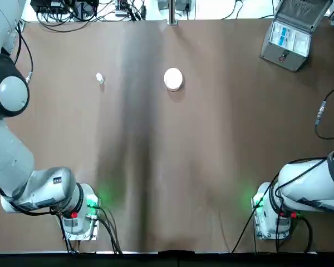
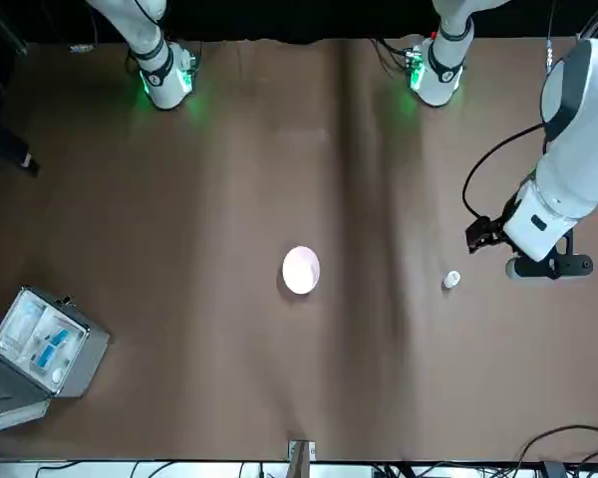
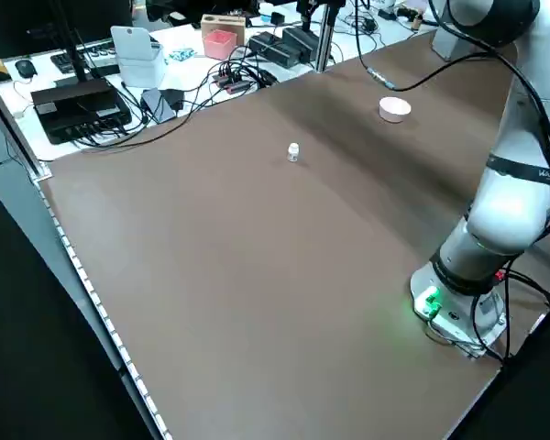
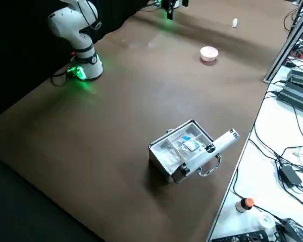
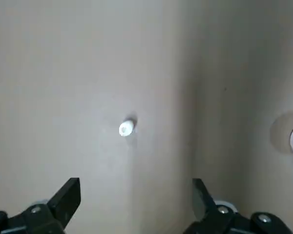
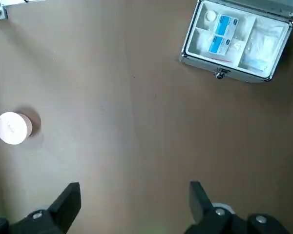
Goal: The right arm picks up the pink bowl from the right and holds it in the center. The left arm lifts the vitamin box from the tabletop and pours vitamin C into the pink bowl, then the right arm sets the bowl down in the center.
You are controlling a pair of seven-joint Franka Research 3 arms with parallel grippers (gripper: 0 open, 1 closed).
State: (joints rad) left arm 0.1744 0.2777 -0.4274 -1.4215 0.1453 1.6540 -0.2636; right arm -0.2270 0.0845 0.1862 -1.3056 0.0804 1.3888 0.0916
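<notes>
your right tool (image 6: 135, 207) is wide open above the bench (image 6: 136, 122); the pink bowl (image 6: 14, 128) looks light and maybe slippery; pinch its rim.

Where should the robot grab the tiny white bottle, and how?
I'd pinch the vitamin box around its round sides, coming straight down with the left gripper, its fingers open. It stands upright, narrow, with bare tabletop around it, so fingers should fit either side.
</notes>
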